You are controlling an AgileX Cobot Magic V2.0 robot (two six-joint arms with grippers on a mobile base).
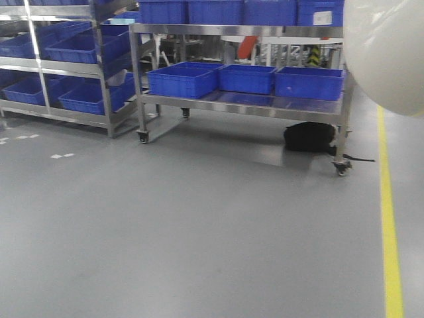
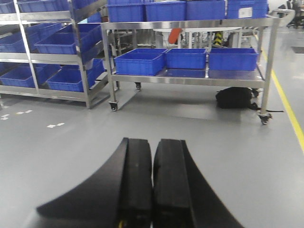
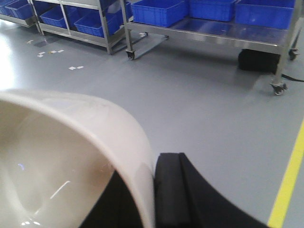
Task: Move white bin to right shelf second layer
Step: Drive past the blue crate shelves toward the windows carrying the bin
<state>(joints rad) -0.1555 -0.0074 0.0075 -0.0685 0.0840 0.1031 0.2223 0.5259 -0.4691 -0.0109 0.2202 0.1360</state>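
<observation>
So, pickup looks done: your right end effector is clamped on the rim of the white bin, held up over bare floor. Your left end effector is pinched together, empty. Still to do: placing it. You can pick out the right shelf second layer in these views.

the left gripper has two matte black fingers with flat inner faces, and each flares outward in a smooth curve toward its base. a small yellow mark shows low down. the right gripper shows one similar black finger with a lengthwise seam.
</observation>
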